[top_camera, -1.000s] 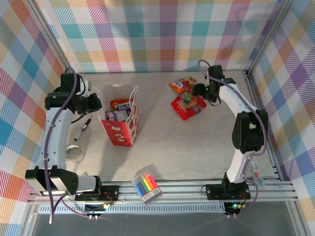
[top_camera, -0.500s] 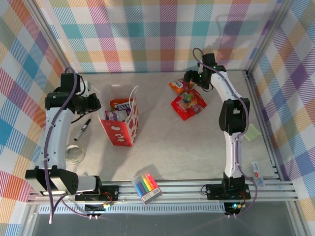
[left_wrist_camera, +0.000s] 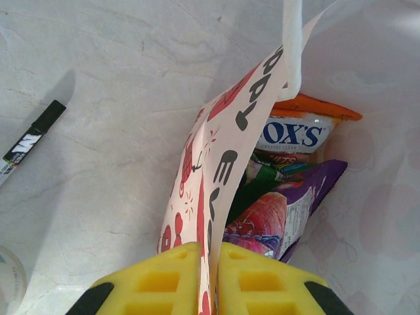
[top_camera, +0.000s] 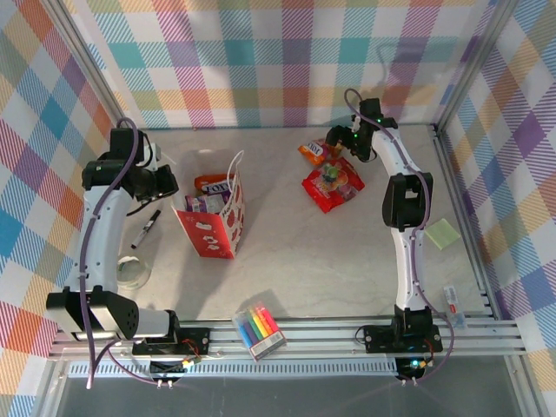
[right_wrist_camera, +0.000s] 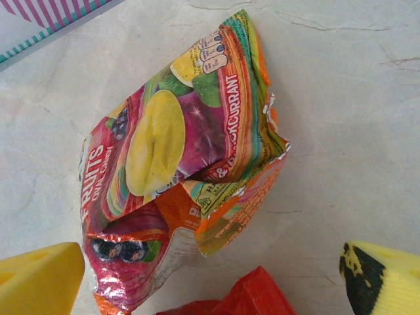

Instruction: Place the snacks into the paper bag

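While the left gripper pinches the paper bag, seemingly holding it open, the right gripper gapes over a snack.

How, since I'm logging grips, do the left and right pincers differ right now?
The left pincer is shut on the wall of the paper bag; the right pincer stands open, gripping nothing. The left is at the bag, the right over an orange snack packet lying on the table. Both have yellow fingers.
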